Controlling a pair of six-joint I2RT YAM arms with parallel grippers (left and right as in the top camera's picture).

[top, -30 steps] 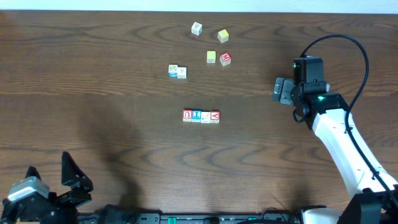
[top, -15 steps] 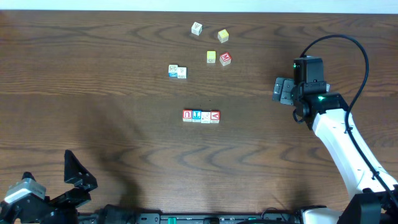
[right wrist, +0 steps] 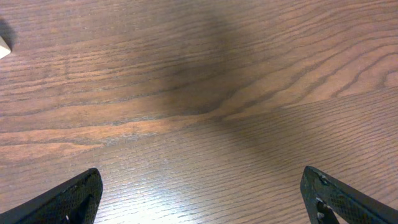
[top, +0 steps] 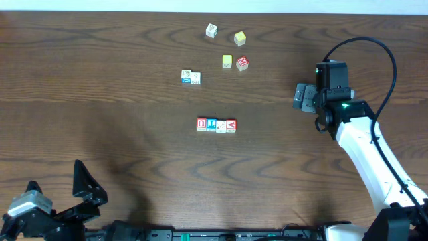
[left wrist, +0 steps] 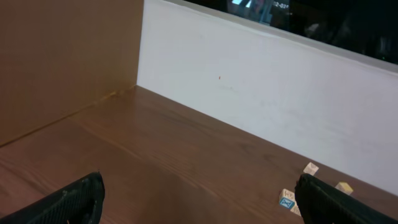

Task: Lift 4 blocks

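My right wrist cam is mostly wood-grain table (right wrist: 186, 74). The right gripper (right wrist: 202, 205) is spread wide along the bottom, and there's a pale block corner (right wrist: 2, 47) at the far left edge.

Open table (top: 134, 100) around the four-block row (top: 216, 125)

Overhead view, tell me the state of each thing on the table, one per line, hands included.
Row of four blocks: on the table, touching side by side, not lifted.
Left hand: open, empty, far from the blocks.
Right hand: open, empty, right of the row.
Pair of blocks: touching each other, on the table.
Four loose blocks: apart, on the table.
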